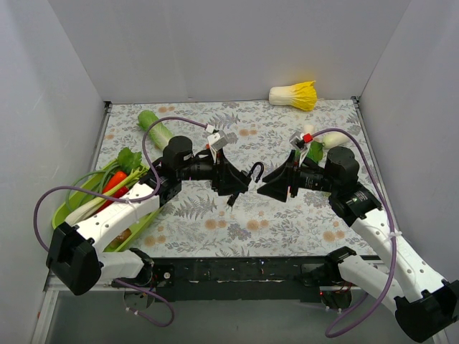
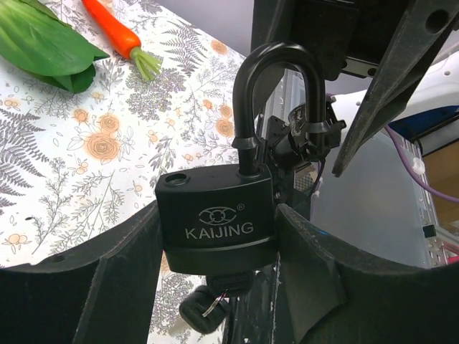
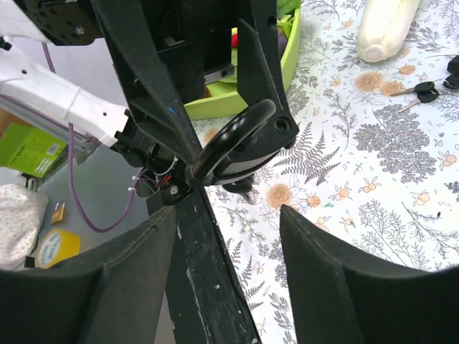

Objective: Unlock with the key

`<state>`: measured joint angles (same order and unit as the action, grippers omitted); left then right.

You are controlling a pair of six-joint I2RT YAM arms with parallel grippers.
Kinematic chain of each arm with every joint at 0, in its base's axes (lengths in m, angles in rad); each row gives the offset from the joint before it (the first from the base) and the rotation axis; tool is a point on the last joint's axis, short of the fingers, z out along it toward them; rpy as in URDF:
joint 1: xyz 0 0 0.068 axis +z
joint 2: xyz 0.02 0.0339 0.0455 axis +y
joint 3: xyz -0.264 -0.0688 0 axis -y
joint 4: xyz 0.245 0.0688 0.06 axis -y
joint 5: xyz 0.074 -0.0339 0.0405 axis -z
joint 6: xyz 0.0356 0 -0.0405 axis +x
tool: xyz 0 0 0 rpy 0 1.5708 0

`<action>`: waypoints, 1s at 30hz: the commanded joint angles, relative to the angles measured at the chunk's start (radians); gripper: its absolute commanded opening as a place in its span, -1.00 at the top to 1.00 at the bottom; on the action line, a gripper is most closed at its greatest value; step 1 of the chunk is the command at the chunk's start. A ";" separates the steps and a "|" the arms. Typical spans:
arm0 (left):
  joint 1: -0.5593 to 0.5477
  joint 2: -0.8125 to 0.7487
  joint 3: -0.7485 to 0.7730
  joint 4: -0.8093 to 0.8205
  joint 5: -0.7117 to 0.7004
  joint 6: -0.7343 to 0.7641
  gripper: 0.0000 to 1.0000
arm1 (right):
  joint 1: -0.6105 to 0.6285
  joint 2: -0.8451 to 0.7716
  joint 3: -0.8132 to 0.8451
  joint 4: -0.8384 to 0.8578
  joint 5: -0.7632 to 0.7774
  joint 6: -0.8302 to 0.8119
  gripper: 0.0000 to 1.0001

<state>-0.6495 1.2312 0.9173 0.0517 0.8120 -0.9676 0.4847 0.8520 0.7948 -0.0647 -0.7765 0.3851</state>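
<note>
While the left gripper [image 1: 237,185] clamps the padlock [image 2: 215,222] above the tabletop [image 1: 301,229], key [image 2: 203,308] seated underneath, the right gripper [image 1: 262,184] faces it, jaws wide. A misaligned approach may strike the shackle [image 2: 276,56] and twist the padlock loose.

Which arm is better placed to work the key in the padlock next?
Probably the right. The left hand is clamped on the padlock body, so it is occupied. The right hand is open, empty and facing the padlock, close to the key under it.
</note>
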 commanded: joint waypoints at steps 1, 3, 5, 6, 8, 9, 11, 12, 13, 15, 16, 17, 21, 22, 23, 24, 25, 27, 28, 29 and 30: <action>-0.001 -0.058 0.017 0.046 -0.014 0.012 1.00 | 0.003 -0.021 0.043 0.006 0.042 -0.026 -0.43; -0.002 -0.061 0.018 0.040 -0.075 0.004 1.00 | 0.002 -0.025 0.038 -0.009 0.058 -0.034 -0.49; -0.002 -0.059 0.022 0.022 -0.147 0.004 1.00 | 0.003 -0.031 0.020 -0.011 0.066 -0.048 -0.50; -0.002 -0.059 0.023 0.017 -0.174 0.004 1.00 | 0.002 -0.043 0.012 -0.007 0.084 -0.051 -0.50; -0.002 -0.058 0.019 0.010 -0.229 -0.005 1.00 | 0.003 -0.059 -0.017 -0.001 0.109 -0.054 -0.51; -0.002 -0.056 0.018 0.005 -0.276 -0.008 1.00 | 0.003 -0.074 -0.025 -0.001 0.135 -0.054 -0.51; -0.002 -0.056 0.015 -0.009 -0.325 -0.023 1.00 | 0.003 -0.087 -0.037 0.002 0.161 -0.058 -0.52; -0.004 -0.058 0.011 -0.013 -0.376 -0.026 1.00 | 0.003 -0.099 -0.045 0.000 0.186 -0.061 -0.52; -0.013 -0.061 0.011 -0.018 -0.404 -0.032 1.00 | 0.003 -0.103 -0.046 -0.003 0.198 -0.061 -0.52; -0.028 -0.076 0.002 -0.027 -0.482 -0.040 1.00 | 0.003 -0.122 -0.049 -0.010 0.241 -0.074 -0.52; -0.047 -0.084 -0.014 -0.033 -0.508 -0.045 1.00 | 0.003 -0.128 -0.048 -0.014 0.255 -0.078 -0.52; -0.055 -0.091 -0.027 -0.036 -0.542 -0.072 1.00 | 0.003 -0.134 -0.049 -0.023 0.270 -0.081 -0.53; -0.088 -0.111 -0.119 -0.042 -0.640 -0.178 1.00 | 0.003 -0.156 -0.051 -0.040 0.313 -0.100 -0.54; -0.107 -0.108 -0.142 -0.046 -0.671 -0.201 1.00 | 0.003 -0.159 -0.052 -0.040 0.313 -0.103 -0.54; -0.117 -0.104 -0.149 -0.077 -0.686 -0.221 1.00 | 0.003 -0.157 -0.054 -0.044 0.313 -0.104 -0.54; -0.128 -0.098 -0.153 -0.087 -0.701 -0.255 1.00 | 0.003 -0.160 -0.055 -0.049 0.315 -0.104 -0.54; -0.146 -0.092 -0.156 -0.095 -0.711 -0.267 1.00 | 0.003 -0.162 -0.061 -0.049 0.316 -0.104 -0.54; -0.157 -0.053 -0.152 -0.118 -0.720 -0.296 1.00 | 0.003 -0.169 -0.074 -0.037 0.315 -0.104 -0.54; -0.160 -0.029 -0.144 -0.127 -0.718 -0.302 1.00 | 0.002 -0.174 -0.081 -0.029 0.315 -0.094 -0.54; -0.160 0.015 -0.129 -0.148 -0.714 -0.307 1.00 | 0.003 -0.179 -0.097 -0.021 0.316 -0.088 -0.54; -0.162 0.043 -0.123 -0.153 -0.711 -0.309 1.00 | 0.003 -0.186 -0.104 -0.009 0.315 -0.081 -0.54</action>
<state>-0.8017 1.2144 0.7460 -0.1200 0.1394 -1.2083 0.4847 0.6930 0.7181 -0.1173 -0.4759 0.3000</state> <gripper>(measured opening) 0.572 0.772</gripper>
